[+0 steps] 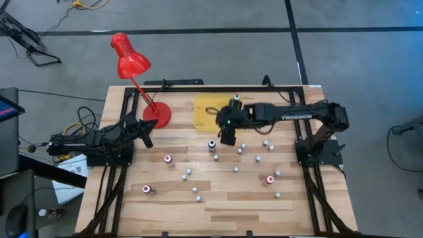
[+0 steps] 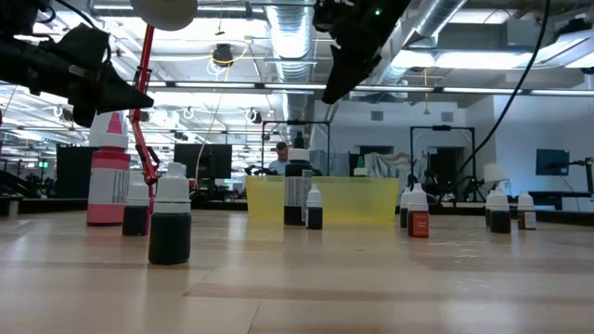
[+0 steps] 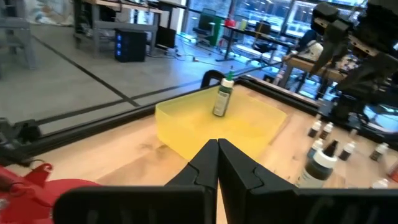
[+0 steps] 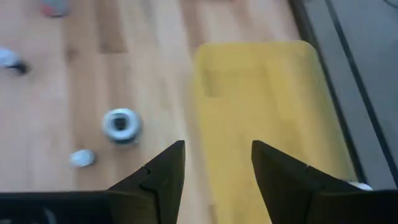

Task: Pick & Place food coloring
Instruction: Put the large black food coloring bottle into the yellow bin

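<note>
1. The wooden surface (image 1: 218,205) carries everything, with a red desk lamp (image 1: 132,63) at its 11 o'clock corner.
2. The right arm reaches in from 3 o'clock; its right gripper (image 4: 214,171) hangs above the near edge of the yellow tray (image 1: 206,114), fingers (image 4: 158,177) parted and holding nothing.
3. The left gripper (image 3: 217,163) waits at 9 o'clock, near the lamp base, its fingers pressed together and empty.
4. The yellow tray sits at 12 o'clock, and one green bottle (image 3: 223,99) stands upright inside it.
5. The remaining food coloring bottles (image 1: 236,170) stand scattered across the surface centre, toward 4 and 7 o'clock.
</note>
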{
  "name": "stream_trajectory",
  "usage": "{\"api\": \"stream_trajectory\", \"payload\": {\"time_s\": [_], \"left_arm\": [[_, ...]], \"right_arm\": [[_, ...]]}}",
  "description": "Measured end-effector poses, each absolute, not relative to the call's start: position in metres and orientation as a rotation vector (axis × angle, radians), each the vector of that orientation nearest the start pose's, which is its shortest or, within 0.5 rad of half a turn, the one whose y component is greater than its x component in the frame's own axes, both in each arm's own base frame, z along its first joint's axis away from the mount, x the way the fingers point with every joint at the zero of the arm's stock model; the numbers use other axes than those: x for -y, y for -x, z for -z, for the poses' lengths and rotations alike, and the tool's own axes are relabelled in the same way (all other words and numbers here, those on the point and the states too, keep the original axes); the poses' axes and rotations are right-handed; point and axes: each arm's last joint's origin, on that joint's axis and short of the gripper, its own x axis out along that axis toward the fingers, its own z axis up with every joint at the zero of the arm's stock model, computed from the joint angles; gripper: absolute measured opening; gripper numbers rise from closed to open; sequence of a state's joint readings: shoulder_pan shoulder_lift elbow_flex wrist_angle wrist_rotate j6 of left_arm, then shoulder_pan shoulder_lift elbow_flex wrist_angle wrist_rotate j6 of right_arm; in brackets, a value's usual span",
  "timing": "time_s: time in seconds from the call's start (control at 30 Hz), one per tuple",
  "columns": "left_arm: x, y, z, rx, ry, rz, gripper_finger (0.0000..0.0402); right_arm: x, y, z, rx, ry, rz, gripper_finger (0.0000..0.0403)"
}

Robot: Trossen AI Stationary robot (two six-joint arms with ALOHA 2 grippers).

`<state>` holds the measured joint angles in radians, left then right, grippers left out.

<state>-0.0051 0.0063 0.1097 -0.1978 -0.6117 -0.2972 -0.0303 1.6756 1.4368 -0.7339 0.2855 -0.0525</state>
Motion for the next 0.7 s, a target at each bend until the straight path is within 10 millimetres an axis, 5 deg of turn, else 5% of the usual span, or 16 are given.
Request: {"api": "stream_trajectory", "payload": {"time_s": [0.37,0.7], "left_arm": [[-0.016,-0.085,-0.180,-0.017,0.253,-0.615,0.0000],[-0.015,-0.085,-0.178,-0.047,0.259,-0.571,0.0000]], "right_arm": [[-0.031,-0.368,-0.290,-0.817,0.097,0.199,0.0220],[-0.038,-0.388,-0.257,-0.848,-0.007,0.243,0.0241]]}}
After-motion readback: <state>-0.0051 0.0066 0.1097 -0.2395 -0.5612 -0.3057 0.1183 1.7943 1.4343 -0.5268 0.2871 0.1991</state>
